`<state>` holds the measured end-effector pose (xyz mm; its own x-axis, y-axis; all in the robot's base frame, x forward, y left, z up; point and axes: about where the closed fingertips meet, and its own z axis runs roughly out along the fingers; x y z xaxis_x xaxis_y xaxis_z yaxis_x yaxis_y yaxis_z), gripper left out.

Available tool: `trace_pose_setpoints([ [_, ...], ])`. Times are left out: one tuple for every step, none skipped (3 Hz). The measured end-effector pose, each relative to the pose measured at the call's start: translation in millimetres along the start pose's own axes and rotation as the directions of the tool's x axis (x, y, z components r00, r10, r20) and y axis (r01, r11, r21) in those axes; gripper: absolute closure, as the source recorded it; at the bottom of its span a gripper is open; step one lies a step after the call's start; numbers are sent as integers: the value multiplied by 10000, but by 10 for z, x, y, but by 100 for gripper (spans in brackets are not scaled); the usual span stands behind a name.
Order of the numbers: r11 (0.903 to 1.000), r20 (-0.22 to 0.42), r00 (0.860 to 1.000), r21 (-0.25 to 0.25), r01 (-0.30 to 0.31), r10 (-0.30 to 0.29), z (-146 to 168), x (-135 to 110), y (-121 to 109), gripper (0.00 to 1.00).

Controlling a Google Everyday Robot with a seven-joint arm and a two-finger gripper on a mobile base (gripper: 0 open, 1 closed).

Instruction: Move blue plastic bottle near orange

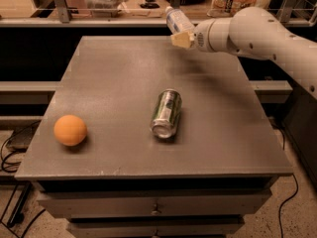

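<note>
grey table with drawers, cluttered shelf behind, speckled floor, cables at left

The gripper sits at the thin end of the arm, over the far edge of the table. Its fingers are pale tan, blocky and wedge-shaped. Just behind them is a short round white wrist with a greyish ring. Behind that, the arm swells into a smooth, glossy, off-white shell, rounded like a bulb, then runs on as a thick tube. Small dark dots, perhaps screw holes, mark the shell
</note>
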<state>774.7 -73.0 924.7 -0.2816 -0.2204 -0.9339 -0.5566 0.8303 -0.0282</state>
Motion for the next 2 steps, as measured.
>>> trace_pose_setpoints([
  [9979,259,9988,-485,429,-417,23,-149,211,100],
  [9976,208,9988,-511,457,-447,23,-145,217,100],
])
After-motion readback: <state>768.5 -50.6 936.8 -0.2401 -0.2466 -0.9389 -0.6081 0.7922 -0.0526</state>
